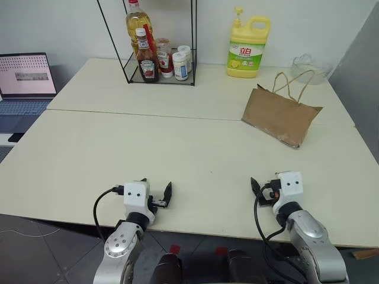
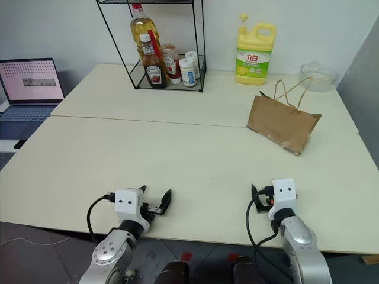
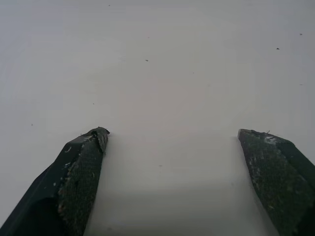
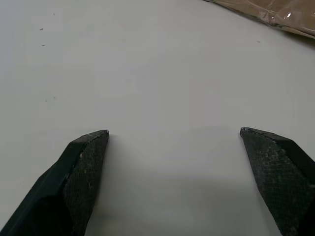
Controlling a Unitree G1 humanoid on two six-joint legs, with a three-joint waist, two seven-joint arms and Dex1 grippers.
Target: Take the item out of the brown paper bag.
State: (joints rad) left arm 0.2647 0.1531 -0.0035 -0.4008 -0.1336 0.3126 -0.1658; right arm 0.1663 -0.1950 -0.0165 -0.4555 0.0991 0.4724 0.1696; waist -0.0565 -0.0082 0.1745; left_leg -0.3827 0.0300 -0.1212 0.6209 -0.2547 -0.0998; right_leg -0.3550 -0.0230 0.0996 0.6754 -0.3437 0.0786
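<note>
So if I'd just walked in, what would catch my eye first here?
Probably the brown paper bag lying on the table's far right, its rope handles up, with the bright yellow detergent jug behind it. Next, the black wire rack of sauce bottles at the far middle. Nearest, the left gripper and right gripper hover at the near edge, jaws open and holding nothing.

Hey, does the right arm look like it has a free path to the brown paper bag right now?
Probably yes. The right gripper is open and empty, with bare table between it and the brown paper bag lying ahead on its side. It would need only a short forward stretch.
</note>
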